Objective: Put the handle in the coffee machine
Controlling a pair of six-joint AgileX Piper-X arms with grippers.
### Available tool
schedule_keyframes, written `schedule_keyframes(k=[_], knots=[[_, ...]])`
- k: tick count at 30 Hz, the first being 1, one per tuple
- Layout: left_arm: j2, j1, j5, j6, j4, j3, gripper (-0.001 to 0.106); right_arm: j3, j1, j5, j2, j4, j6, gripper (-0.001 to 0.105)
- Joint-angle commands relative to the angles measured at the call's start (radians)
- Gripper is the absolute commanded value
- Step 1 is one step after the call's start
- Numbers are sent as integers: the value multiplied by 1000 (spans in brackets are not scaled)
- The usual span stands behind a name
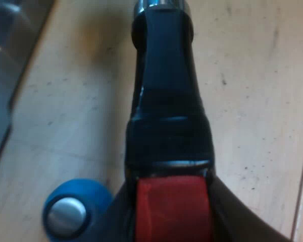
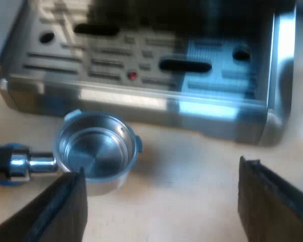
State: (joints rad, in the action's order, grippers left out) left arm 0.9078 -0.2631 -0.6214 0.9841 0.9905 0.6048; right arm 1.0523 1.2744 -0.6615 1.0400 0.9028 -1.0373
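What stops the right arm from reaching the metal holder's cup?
Probably nothing, so yes: the right gripper hangs open close to the metal holder, which the left gripper holds above the table before the espresso machine, with nothing between them.

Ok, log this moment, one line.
left gripper: shut on portafilter's red handle end | portafilter basket: empty, by espresso machine's drip tray | right gripper: open, near basket | blue tamper: beside handle

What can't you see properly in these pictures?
- Left wrist view: the holder has its metal cup cut off by the picture's edge.
- Left wrist view: the blue tamper is partly cut off by the edge.
- Right wrist view: the holder's handle runs off the edge.
- Right wrist view: the espresso machine is cut off above its tray, so its locking spot is out of sight.
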Motion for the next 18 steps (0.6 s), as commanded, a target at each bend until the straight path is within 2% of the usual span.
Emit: schedule_keyframes(k=[1, 5, 13, 15, 18], knots=[[-35, 49, -68, 2, -14, 9, 0, 3, 55, -102, 22, -53, -70, 64], [-44, 137, -73, 2, -1, 9, 0, 3, 118, -193, 92, -170, -120, 64], [-44, 237, -82, -49, 4, 9, 0, 3, 129, -265, 229, -309, -120, 64], [-44, 289, -136, -76, -6, 9, 0, 3, 129, -278, 270, -372, -120, 62], [-44, 324, -153, -94, -25, 9, 0, 3, 129, -286, 305, -437, -120, 62]])
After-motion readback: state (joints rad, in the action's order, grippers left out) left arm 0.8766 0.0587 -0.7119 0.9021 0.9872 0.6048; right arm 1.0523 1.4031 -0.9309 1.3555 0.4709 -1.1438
